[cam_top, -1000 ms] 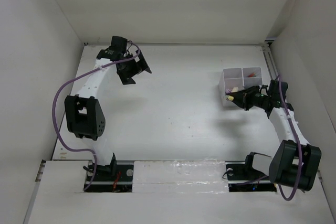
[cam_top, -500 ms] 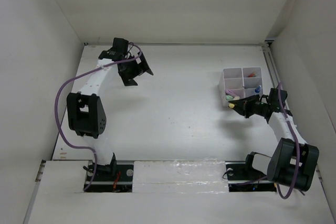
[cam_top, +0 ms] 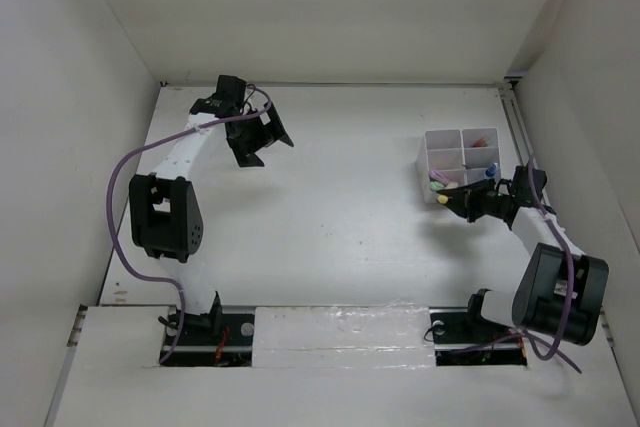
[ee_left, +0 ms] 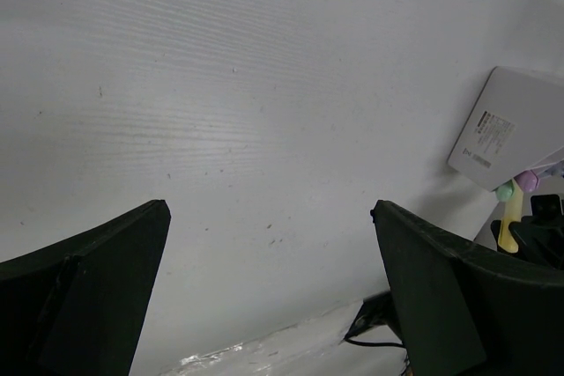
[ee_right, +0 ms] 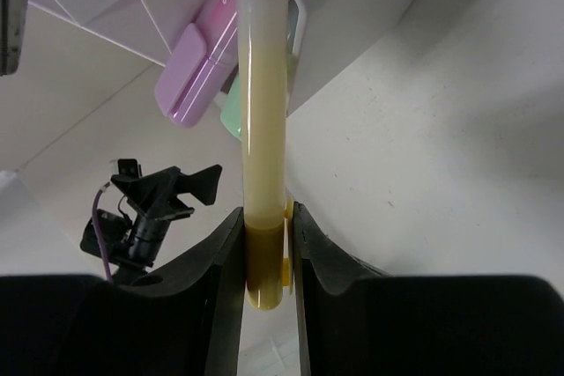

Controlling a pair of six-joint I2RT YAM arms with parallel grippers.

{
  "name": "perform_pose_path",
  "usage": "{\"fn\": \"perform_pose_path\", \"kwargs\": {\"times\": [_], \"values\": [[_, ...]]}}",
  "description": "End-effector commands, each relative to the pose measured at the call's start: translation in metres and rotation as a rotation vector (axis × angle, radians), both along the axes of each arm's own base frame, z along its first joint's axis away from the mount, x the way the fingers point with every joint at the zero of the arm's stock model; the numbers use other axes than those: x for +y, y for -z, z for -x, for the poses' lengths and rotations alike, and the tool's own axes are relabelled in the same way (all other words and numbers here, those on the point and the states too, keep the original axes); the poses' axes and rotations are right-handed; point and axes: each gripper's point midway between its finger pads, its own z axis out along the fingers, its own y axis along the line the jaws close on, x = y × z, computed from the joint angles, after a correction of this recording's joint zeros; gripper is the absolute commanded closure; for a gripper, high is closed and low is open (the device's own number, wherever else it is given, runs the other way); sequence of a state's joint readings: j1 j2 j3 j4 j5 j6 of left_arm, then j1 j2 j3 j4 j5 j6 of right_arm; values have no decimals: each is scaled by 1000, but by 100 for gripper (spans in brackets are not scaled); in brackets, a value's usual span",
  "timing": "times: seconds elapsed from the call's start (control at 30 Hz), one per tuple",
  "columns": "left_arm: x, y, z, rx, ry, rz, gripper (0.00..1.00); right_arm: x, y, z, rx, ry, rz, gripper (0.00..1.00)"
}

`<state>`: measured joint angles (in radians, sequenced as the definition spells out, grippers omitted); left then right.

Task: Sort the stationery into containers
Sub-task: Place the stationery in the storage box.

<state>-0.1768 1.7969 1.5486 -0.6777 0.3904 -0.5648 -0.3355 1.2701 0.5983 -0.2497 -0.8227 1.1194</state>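
- The yellow marker stick (ee_right: 263, 156) is sitting clamped between the two fingers of the right gripper (ee_right: 264, 222), which are pressing narrowly on its upper end.
- Its lower end is reaching down to the rim of the white divided box (cam_top: 428, 169) at the near-left corner; whether the tip is already inside the compartment cannot be told.
- A pink marker (ee_right: 192, 77) and a green marker (ee_right: 232, 112) are lying in that same near-left compartment, leaning out over the rim just beside the yellow stick.
- In the top view a blue-capped tube (cam_top: 488, 173) is standing in the near-right compartment, and something red is showing in the far-right one.
- The box is resting on the right side of the table (ee_left: 264, 85), with the right gripper just at its near edge.
- The left gripper (ee_left: 269, 210) is hovering over the far left of the table, well apart from the box, its fingers spread wide and holding nothing.
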Motion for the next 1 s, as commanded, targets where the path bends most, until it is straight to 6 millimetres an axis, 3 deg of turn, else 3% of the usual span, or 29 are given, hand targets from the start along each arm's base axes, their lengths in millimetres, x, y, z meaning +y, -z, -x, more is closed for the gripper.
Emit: {"fn": "perform_pose_path", "kwargs": {"times": [0.0, 0.37, 0.57, 0.77, 0.9, 0.97], "values": [[-2, -2, 2, -12, 23, 6, 0, -10, -17, -17, -92, 3, 48, 100], [-2, -6, 3, -21, 23, 7, 0, -16, -20, -24, -95, 13, 61, 86], [-3, -7, 3, -20, 28, 15, 0, -17, -18, -26, -85, 13, 58, 83], [-3, -7, 3, -20, 28, 15, 0, -18, -24, -31, -107, 7, 58, 63], [-4, -8, 1, -29, 28, 17, 0, -17, -23, -32, -111, 1, 52, 62], [-5, -8, 2, -32, 40, 21, 0, -18, -27, -35, -128, 1, 58, 54]]}}
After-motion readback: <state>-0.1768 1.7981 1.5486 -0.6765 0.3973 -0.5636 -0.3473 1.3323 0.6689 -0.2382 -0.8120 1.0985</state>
